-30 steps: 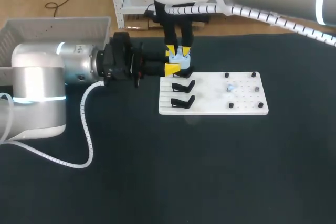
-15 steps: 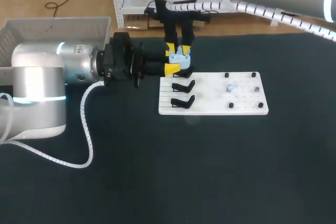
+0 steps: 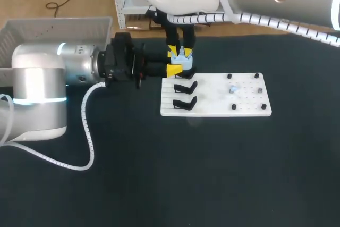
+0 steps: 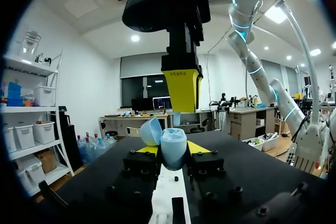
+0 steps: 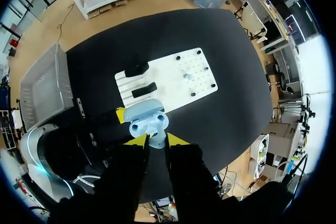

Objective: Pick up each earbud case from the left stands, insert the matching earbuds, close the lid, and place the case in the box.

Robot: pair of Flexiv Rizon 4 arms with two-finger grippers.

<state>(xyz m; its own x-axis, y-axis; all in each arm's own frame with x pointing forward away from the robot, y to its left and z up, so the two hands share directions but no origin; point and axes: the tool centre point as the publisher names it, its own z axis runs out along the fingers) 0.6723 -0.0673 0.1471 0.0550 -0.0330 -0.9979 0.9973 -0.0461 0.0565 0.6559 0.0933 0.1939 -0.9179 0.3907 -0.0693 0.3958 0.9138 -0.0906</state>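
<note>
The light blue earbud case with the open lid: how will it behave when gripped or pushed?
Probably stiff: the left gripper pinches the earbud case and no dent shows. Its smooth, curved shell may slip under a weak grip. The open lid looks the weakest part; a push there might strain it or snap it shut.

Bright, even overhead light; ceiling lamps [image 4: 275,14] glare well above the left gripper [image 4: 173,149], the earbud case [image 4: 169,142] in it shows soft shading, and shadows on the table [image 3: 159,174] seem faint.
</note>
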